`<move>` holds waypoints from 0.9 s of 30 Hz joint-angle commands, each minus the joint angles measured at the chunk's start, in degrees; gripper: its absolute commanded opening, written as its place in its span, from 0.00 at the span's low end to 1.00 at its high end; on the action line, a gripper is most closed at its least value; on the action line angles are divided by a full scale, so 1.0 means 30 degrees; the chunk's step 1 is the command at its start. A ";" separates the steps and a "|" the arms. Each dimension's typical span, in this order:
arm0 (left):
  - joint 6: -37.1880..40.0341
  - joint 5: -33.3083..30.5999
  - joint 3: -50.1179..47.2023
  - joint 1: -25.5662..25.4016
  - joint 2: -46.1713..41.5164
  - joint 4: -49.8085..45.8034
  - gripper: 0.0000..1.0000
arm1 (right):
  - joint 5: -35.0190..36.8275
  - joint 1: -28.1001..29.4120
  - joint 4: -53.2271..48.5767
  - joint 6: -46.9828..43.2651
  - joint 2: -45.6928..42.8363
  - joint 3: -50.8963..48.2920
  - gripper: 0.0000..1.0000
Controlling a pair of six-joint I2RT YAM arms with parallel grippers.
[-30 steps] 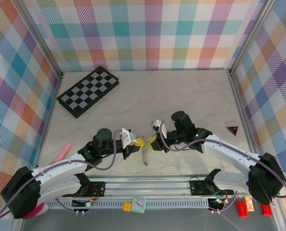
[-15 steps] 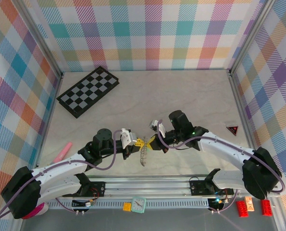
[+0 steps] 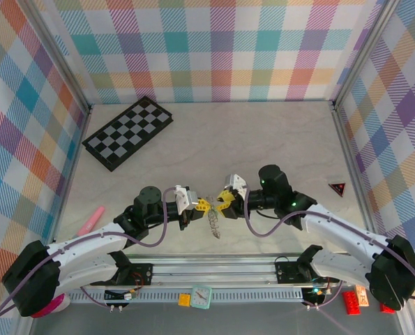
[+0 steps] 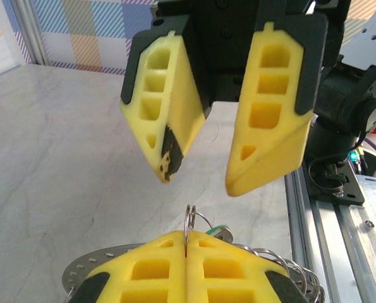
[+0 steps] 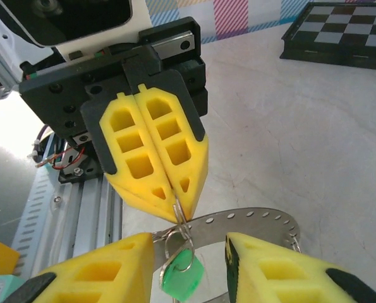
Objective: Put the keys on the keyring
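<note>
The keyring (image 3: 213, 223), a grey metal band with punched holes (image 5: 257, 221), hangs edge-on between the two arms, just above the table. My left gripper (image 3: 202, 205) is shut, its yellow fingertips (image 5: 175, 208) pinching a small silver split ring (image 4: 189, 218) that links to the band. A mint-green key tag (image 5: 182, 273) dangles from that small ring; the key's metal blade is hidden. More small rings (image 4: 289, 265) hang along the band. My right gripper (image 3: 223, 202) faces the left one, open, with its fingers (image 5: 105, 271) on either side of the green tag, not touching it.
A folded chessboard (image 3: 128, 131) lies at the back left. A red triangle (image 3: 338, 188) sits at the right wall and a pink object (image 3: 91, 220) at the left. The aluminium rail (image 3: 214, 269) runs along the near edge, close below the grippers.
The right arm has drawn its wrist to the right and turned to face the left gripper head-on. The hanging keyring has shifted slightly right. The left gripper has stayed shut on the small ring.
</note>
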 commanded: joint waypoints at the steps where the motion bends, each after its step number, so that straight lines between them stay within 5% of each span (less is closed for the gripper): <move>1: -0.0173 0.0688 -0.0270 -0.0031 -0.0014 0.1663 0.00 | -0.0748 0.0077 0.1503 -0.0686 0.0638 0.0018 0.34; 15: -0.0390 0.0849 -0.0257 -0.0027 0.0279 0.2366 0.00 | -0.2685 0.0062 0.1983 -0.0210 0.2230 0.0431 0.20; 22: -0.0587 0.0726 -0.0273 -0.0029 0.0200 0.2573 0.00 | -0.2701 0.0072 0.2420 -0.0204 0.2386 0.0482 0.00; 27: -0.0096 0.0183 0.0097 -0.0030 -0.0525 0.0197 0.28 | -0.2058 0.0077 0.0034 -0.1764 0.1870 0.1308 0.00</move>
